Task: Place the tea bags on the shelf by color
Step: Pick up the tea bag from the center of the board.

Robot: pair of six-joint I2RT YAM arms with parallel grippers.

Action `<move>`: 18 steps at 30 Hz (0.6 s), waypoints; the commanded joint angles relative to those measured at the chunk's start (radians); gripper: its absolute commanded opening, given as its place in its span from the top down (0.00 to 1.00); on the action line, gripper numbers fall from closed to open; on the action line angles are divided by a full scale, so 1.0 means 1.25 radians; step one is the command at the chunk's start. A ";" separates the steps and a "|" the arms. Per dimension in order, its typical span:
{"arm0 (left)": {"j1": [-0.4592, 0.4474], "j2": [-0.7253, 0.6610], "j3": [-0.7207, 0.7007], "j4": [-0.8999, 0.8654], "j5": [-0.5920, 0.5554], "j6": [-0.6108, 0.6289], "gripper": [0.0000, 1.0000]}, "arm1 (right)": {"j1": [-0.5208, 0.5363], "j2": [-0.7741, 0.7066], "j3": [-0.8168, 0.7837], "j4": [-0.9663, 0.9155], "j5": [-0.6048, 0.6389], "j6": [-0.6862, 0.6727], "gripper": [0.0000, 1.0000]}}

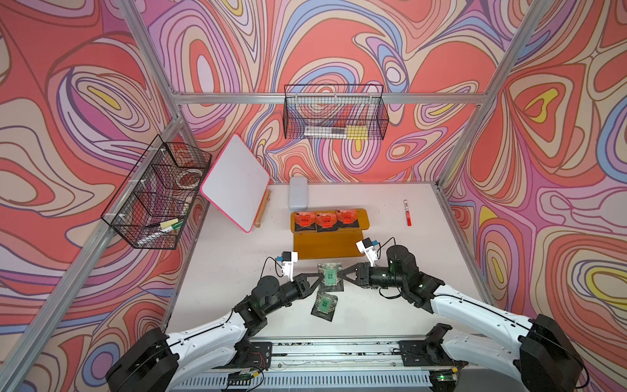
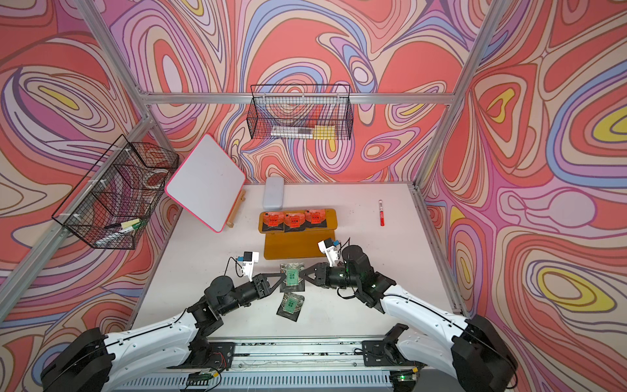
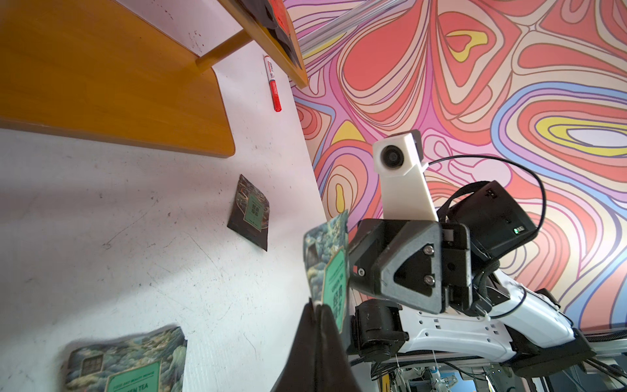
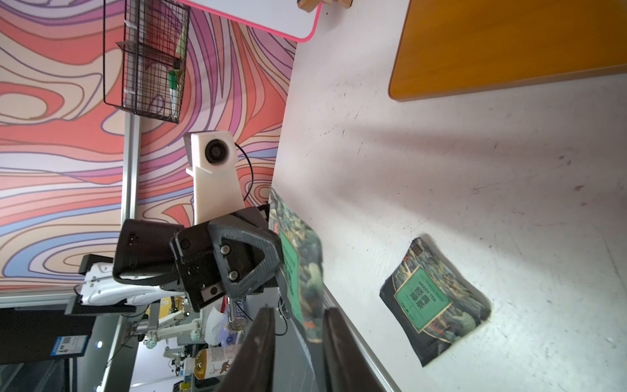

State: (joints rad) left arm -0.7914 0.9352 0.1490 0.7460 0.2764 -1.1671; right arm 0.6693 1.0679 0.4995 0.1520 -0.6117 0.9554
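We are viewing the whole worktop (image 1: pixel 383 210) from high overhead in both top views; the wrist cameras (image 3: pixel 393 156) are facing each other closely.

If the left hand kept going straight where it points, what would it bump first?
Probably the right hand. The left hand pinches a green tea bag and points straight across at that hand, whose open fingers sit around the bag's far edge.

A robotics lab cell. Along the lower edge of both top views, a left arm (image 1: pixel 203 336) and a right arm (image 1: pixel 475 307) are mounted on a metal rail (image 1: pixel 339 353); aluminium framing (image 1: pixel 237 98) and printed swirl backdrops (image 1: pixel 339 40) box in the white bench (image 1: pixel 237 264). Past the bench edge, the right wrist view shows more equipment stands (image 4: pixel 176 325).
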 commanded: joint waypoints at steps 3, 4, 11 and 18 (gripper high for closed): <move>0.006 -0.018 0.010 -0.069 -0.022 0.025 1.00 | 0.005 -0.004 0.022 -0.068 0.038 -0.042 0.60; 0.007 -0.025 0.013 -0.091 -0.025 0.031 1.00 | 0.005 -0.007 0.027 -0.084 0.045 -0.050 0.59; 0.065 -0.093 0.022 -0.255 -0.022 0.066 1.00 | 0.005 -0.050 0.079 -0.286 0.195 -0.147 0.52; 0.179 -0.108 0.040 -0.351 0.031 0.107 1.00 | 0.005 -0.092 0.126 -0.408 0.329 -0.211 0.51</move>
State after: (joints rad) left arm -0.6079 0.8009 0.1623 0.3870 0.2764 -1.0836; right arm 0.6693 0.9741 0.6304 -0.2543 -0.3099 0.7544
